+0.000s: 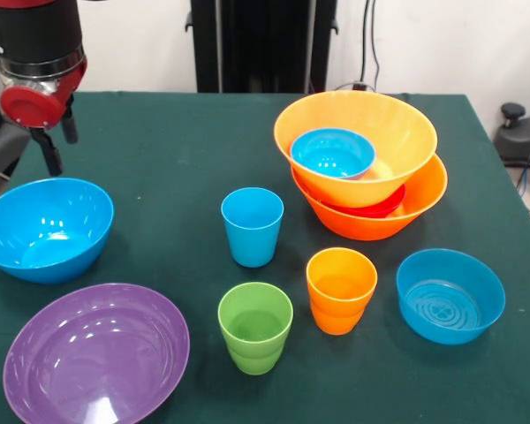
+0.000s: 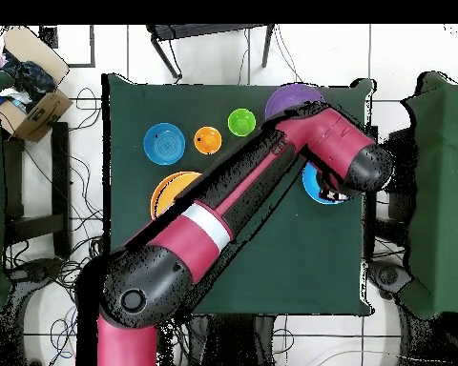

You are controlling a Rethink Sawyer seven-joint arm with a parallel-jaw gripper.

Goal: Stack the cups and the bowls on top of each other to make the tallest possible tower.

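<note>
**Colours Recorded on the Table**

The table (image 1: 177, 159) was covered in dark green cloth. A wide purple bowl (image 1: 95, 353) and a large blue bowl (image 1: 46, 228) were seen, glossy with white highlights. Two large orange bowls (image 1: 364, 163) were noted, with a red bowl (image 1: 382, 205) showing as a thin rim between them and a small blue bowl (image 1: 332, 152) inside the upper one. Another small blue bowl (image 1: 450, 295) was marked with faint concentric rings on its floor. The cups were coloured blue (image 1: 252, 226), green (image 1: 254, 327) and orange (image 1: 340, 289). The arm (image 2: 233, 200) was finished in red and black with a pale grey band.

Green-clothed table (image 1: 177, 159) bearing bowls (image 1: 46, 228), cups (image 1: 253, 226)
</note>
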